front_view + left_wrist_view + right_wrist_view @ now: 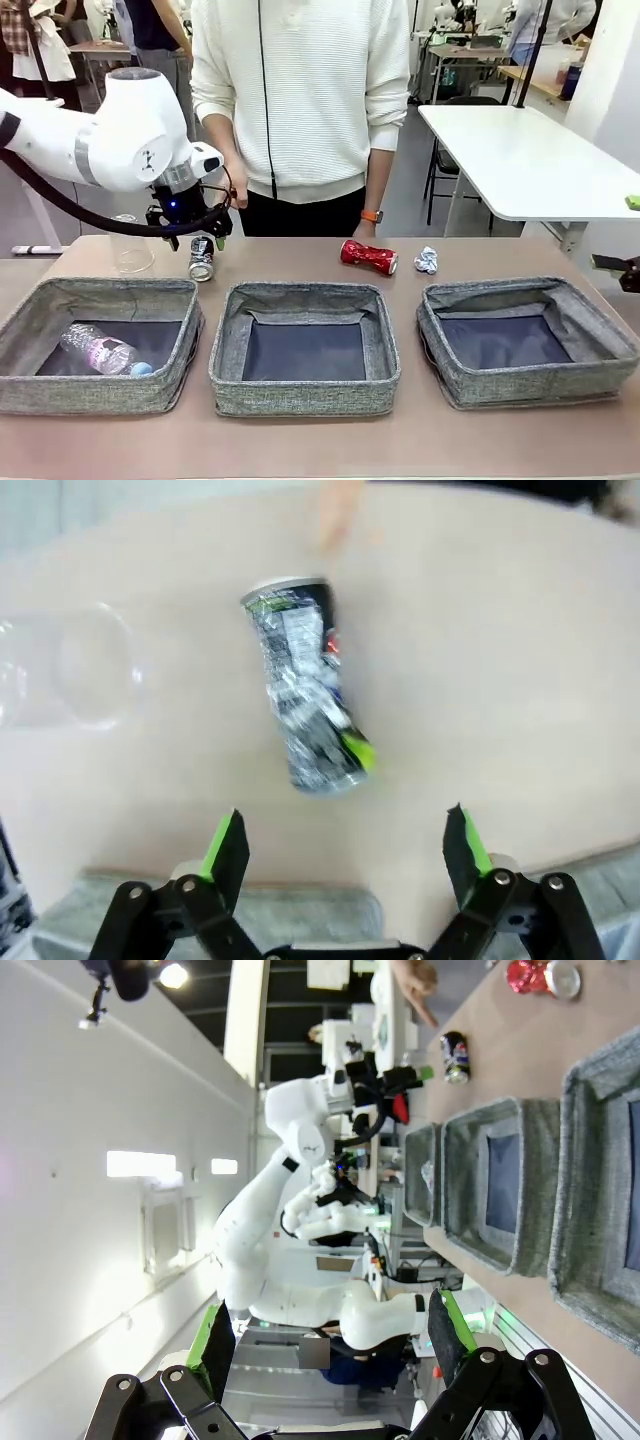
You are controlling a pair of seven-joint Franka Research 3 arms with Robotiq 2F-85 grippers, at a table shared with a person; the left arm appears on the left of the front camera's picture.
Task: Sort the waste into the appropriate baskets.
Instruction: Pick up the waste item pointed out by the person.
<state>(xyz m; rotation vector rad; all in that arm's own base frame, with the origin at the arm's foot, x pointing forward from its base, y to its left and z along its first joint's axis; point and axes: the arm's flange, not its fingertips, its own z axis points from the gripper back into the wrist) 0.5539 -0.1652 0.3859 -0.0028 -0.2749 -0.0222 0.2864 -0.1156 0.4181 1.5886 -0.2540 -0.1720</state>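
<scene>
Grey woven fabric baskets (305, 292) are lining the worktop's (320, 440) near edge, a clear plastic bottle (100, 352) lying in the leftmost. Beyond, the left pincer (195, 228) is hovering open above the crushed dark can (201, 258), a clear plastic cup (132, 245) crowding it leftward. The right pincer (330, 1325) is gaping empty.

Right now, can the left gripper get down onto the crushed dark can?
Probably yes: the left gripper hangs open just above the crushed dark can, with nothing between them; the clear plastic cup sits apart.
</scene>
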